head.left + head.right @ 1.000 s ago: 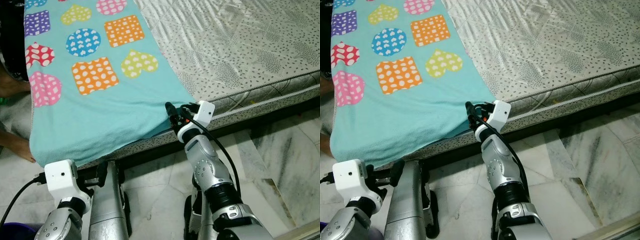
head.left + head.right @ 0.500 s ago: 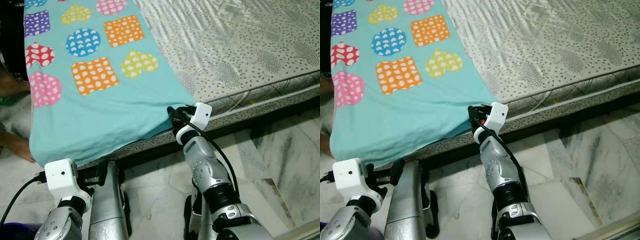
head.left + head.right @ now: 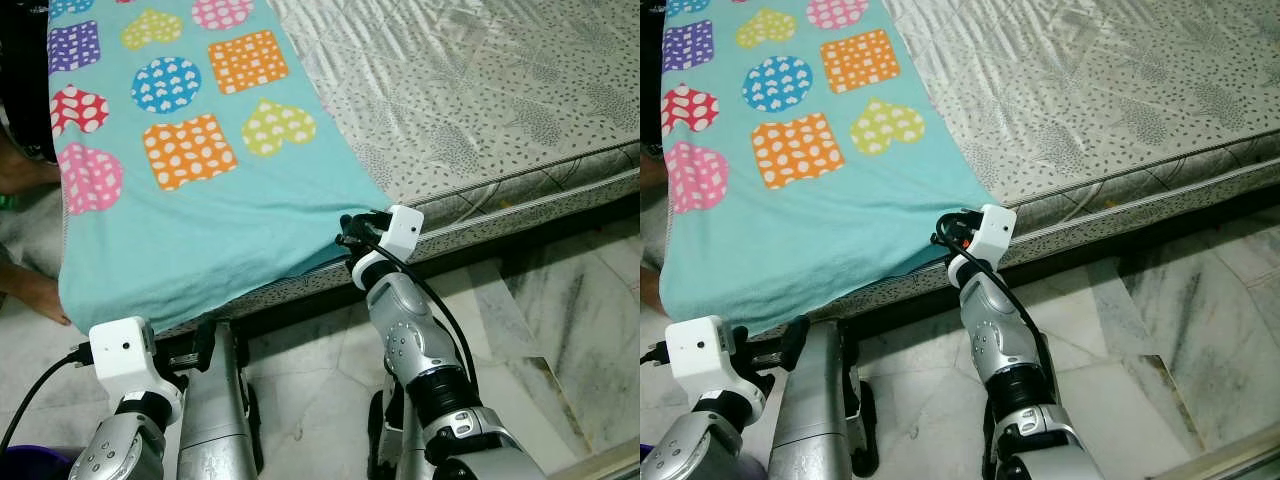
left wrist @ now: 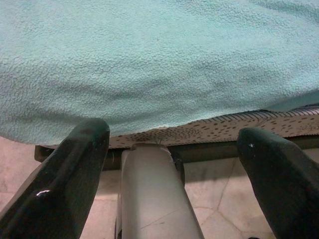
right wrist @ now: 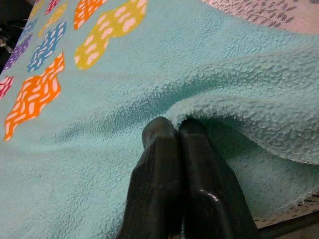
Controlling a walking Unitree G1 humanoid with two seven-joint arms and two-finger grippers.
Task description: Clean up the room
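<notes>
So the teal blanket [image 3: 210, 215] with the colourful hearts and squares is spread over the mattress [image 3: 480, 90], its near edge hanging over the side. The right gripper [image 5: 177, 130] has its fingers pinched together on a fold at the blanket's corner. The left gripper [image 4: 172, 164] hangs low by the bed edge, fingers spread wide, holding nothing.

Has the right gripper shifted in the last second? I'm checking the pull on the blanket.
No, not really. The right gripper, shut on the blanket corner, has stayed in place at the mattress edge.
</notes>
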